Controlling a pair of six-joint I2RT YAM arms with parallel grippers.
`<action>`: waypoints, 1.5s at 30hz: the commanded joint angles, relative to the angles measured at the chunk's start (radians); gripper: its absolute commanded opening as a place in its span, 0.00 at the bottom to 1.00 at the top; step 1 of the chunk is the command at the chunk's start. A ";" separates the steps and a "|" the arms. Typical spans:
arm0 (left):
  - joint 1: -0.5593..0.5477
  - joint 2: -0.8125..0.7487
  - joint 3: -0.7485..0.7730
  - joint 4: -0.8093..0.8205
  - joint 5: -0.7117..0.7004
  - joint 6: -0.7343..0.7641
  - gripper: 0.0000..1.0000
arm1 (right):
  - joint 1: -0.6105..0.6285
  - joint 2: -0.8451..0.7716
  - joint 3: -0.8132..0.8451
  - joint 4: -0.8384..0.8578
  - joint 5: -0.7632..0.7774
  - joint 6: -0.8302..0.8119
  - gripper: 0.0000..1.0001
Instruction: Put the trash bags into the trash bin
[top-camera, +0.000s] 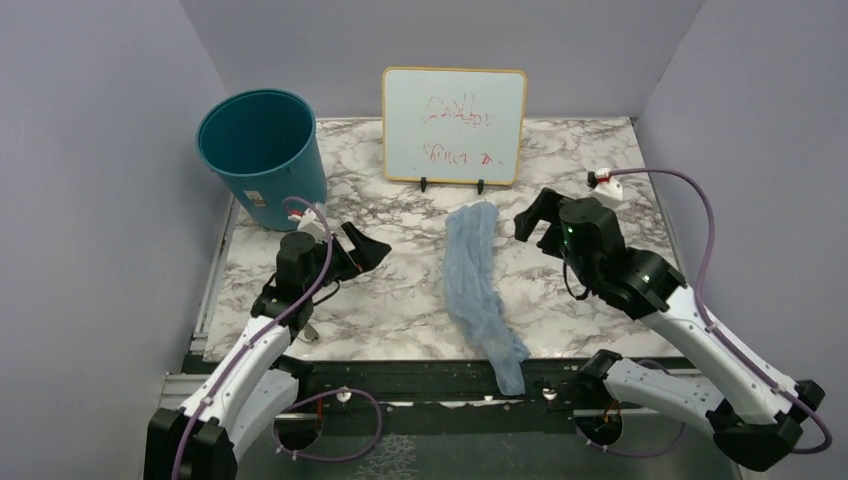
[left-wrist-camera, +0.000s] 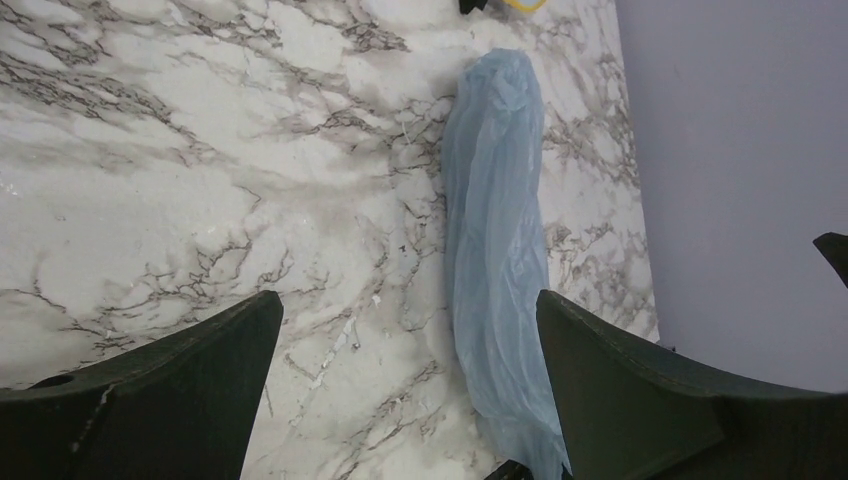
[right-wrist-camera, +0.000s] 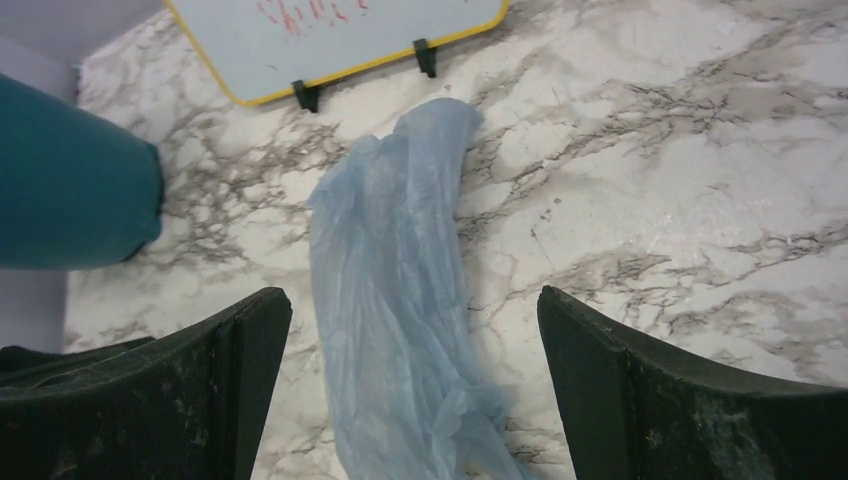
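Observation:
The light-blue trash bag (top-camera: 478, 285) lies bunched in a long strip on the marble table, from just below the whiteboard to past the table's near edge. It also shows in the left wrist view (left-wrist-camera: 497, 240) and the right wrist view (right-wrist-camera: 395, 300). The teal trash bin (top-camera: 262, 155) stands upright at the back left, and its side shows in the right wrist view (right-wrist-camera: 70, 185). My left gripper (top-camera: 365, 248) is open and empty, left of the bag. My right gripper (top-camera: 533, 215) is open and empty, just right of the bag's far end.
A whiteboard (top-camera: 454, 125) with red writing stands at the back centre, close behind the bag's far end. Purple walls close in the left, right and back. A metal rail (top-camera: 400, 385) runs along the table's near edge, under the bag's hanging end.

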 joint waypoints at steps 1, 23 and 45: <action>0.000 0.107 0.042 0.058 0.117 -0.002 0.99 | -0.019 0.124 0.002 -0.039 0.048 0.036 1.00; -0.012 0.519 0.153 0.309 0.371 -0.063 0.93 | -0.521 0.526 -0.100 0.410 -0.828 -0.028 1.00; -0.143 0.986 0.497 0.422 0.263 -0.067 0.75 | -0.523 0.928 -0.011 0.547 -1.265 -0.083 0.80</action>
